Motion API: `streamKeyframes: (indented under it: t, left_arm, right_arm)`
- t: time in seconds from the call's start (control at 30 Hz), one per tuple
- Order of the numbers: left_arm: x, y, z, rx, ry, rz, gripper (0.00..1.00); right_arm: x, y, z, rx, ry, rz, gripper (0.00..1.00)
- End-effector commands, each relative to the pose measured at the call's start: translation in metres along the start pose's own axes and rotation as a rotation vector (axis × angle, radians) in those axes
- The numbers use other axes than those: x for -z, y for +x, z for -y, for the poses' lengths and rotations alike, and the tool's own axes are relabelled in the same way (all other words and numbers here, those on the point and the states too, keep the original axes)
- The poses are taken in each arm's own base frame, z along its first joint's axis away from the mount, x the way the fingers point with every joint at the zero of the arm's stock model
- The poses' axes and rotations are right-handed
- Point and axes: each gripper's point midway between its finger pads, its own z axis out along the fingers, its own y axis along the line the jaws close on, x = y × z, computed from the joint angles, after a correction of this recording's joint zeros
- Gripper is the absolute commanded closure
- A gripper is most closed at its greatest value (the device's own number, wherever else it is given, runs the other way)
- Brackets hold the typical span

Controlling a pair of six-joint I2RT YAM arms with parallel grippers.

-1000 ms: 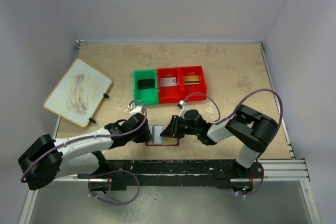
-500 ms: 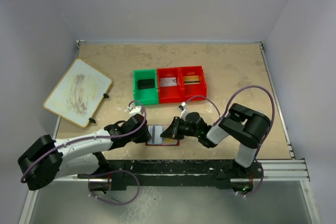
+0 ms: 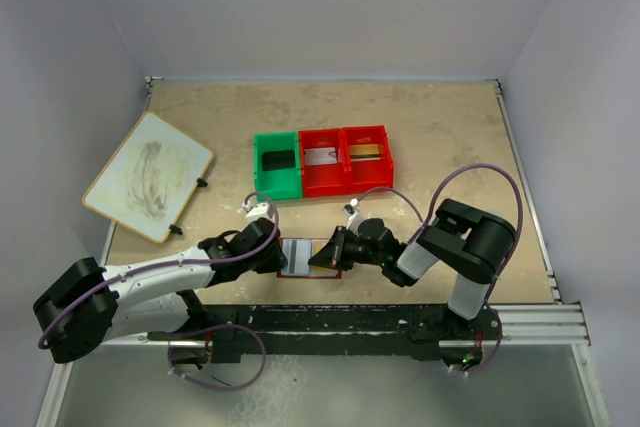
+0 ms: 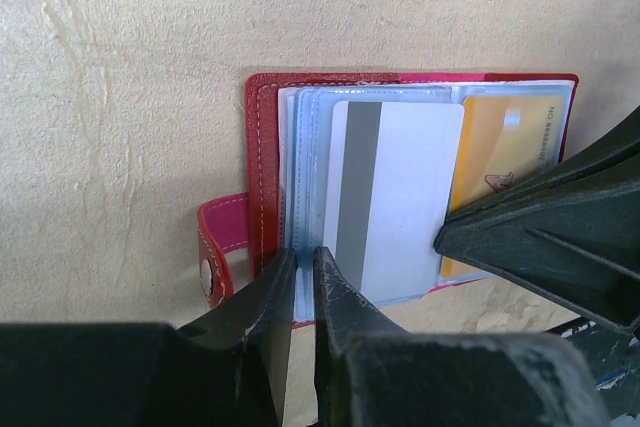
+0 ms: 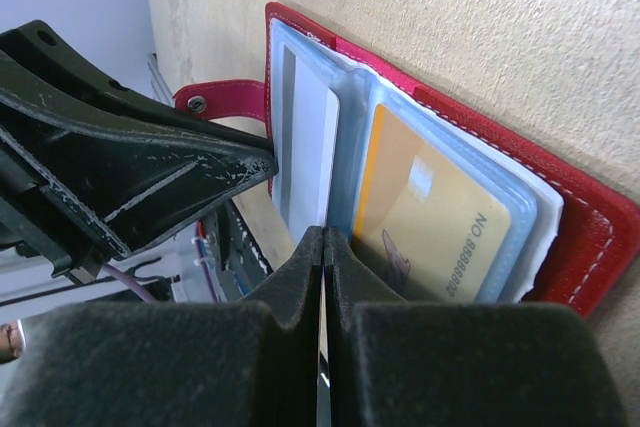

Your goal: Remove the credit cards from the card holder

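The card holder [image 4: 262, 162] lies open near the table's front edge, dark red with blue-clear sleeves and a small tab [image 4: 215, 252]. A silver-grey card [image 4: 400, 202] with a grey stripe sticks out of the left sleeve, and a gold card [image 4: 505, 142] sits in the right one. My left gripper [image 4: 303, 265] is shut on the sleeve's edge. My right gripper [image 5: 323, 239] is shut on the edge of the silver-grey card [image 5: 305, 157], beside the gold card [image 5: 430, 217]. In the top view the holder [image 3: 297, 255] lies between the left gripper [image 3: 277, 255] and the right gripper [image 3: 322, 253].
A bin tray stands behind the holder: a green compartment [image 3: 277, 183] holds a black card [image 3: 275, 160], and two red compartments [image 3: 343, 182] hold a silver card [image 3: 320, 156] and a gold one [image 3: 364, 150]. A large white board [image 3: 148, 175] lies at the far left.
My right gripper has closed on the card's edge. My left gripper's jaws have narrowed onto the sleeve. The holder has stayed put.
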Motion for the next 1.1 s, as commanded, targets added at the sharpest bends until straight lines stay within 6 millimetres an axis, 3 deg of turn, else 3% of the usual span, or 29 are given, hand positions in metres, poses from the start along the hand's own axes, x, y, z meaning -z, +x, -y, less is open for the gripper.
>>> streamKeyframes:
  t: [0.0,0.33,0.53,1.07]
  left_arm:
    - [0.000,0.005,-0.013,-0.028,-0.047,-0.010,0.90]
    - [0.000,0.006,-0.013,-0.030,-0.049,-0.015,0.90]
    - [0.000,0.007,-0.015,-0.032,-0.057,-0.013,0.91]
    - [0.002,0.003,-0.015,-0.023,-0.059,0.008,0.93]
  right_arm:
    - [0.003,0.000,-0.014,0.010,-0.063,0.007,1.00]
    - [-0.006,0.000,-0.013,0.001,-0.057,-0.011,0.90]
    - [-0.003,-0.004,-0.015,0.020,-0.046,0.008,1.00]
    - [0.014,-0.006,-0.002,0.036,0.037,0.024,1.00]
